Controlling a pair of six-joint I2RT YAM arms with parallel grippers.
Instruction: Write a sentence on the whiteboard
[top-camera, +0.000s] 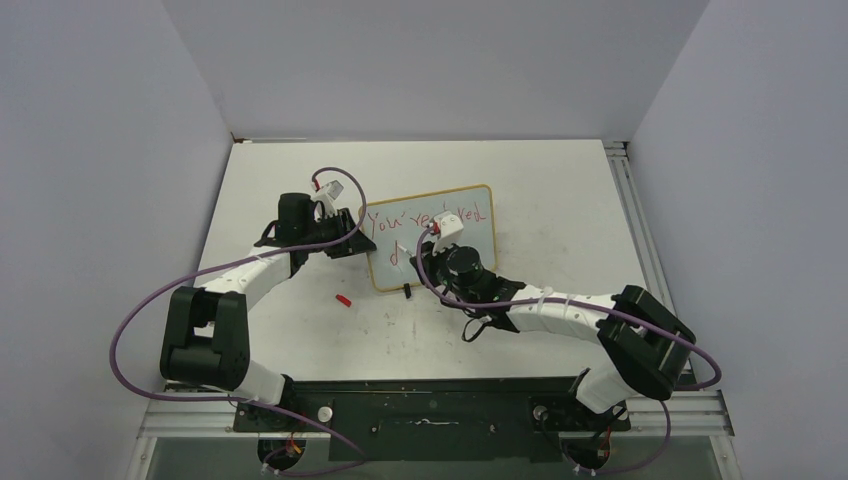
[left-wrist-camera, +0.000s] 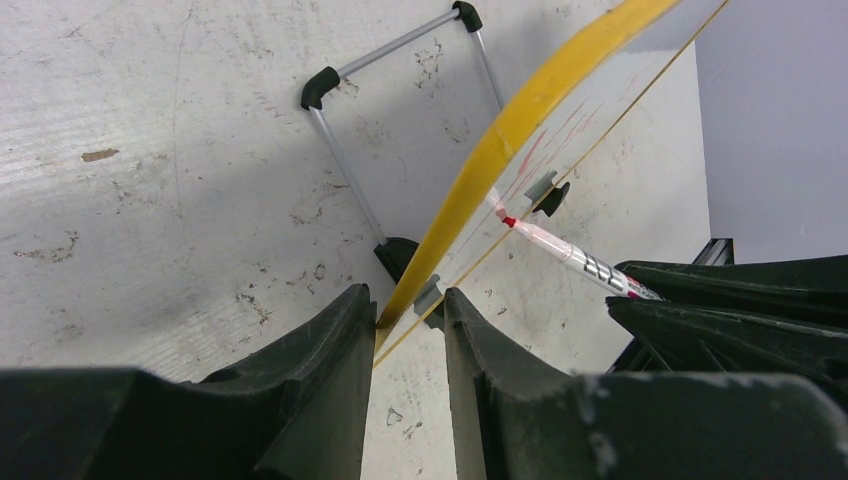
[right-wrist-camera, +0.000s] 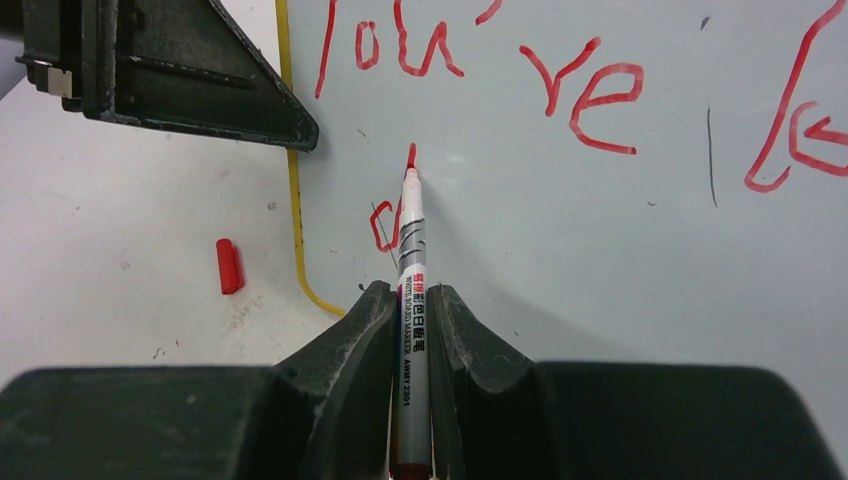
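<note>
Right gripper (right-wrist-camera: 410, 295) pinches the marker (right-wrist-camera: 411, 240), its tip on the board (right-wrist-camera: 560, 220) just ahead of the fingers. Left gripper (left-wrist-camera: 408, 300) clamps the board's edge. The sentence (right-wrist-camera: 551, 88) shows its top line; the lower line is barely begun.

The whiteboard (top-camera: 478, 243) stands on the counter (top-camera: 560, 200), left claw (left-wrist-camera: 405, 302) on its left edge, right claw (right-wrist-camera: 410, 296) with marker (right-wrist-camera: 411, 250) before it, cap (top-camera: 343, 299) lying front-left.

Plain pale grey walls (top-camera: 430, 60) enclose a white tabletop (top-camera: 560, 170) on three sides. An aluminium rail (top-camera: 643, 240) lines its right edge, and faint scuffs (left-wrist-camera: 300, 210) mark the evenly lit surface.
</note>
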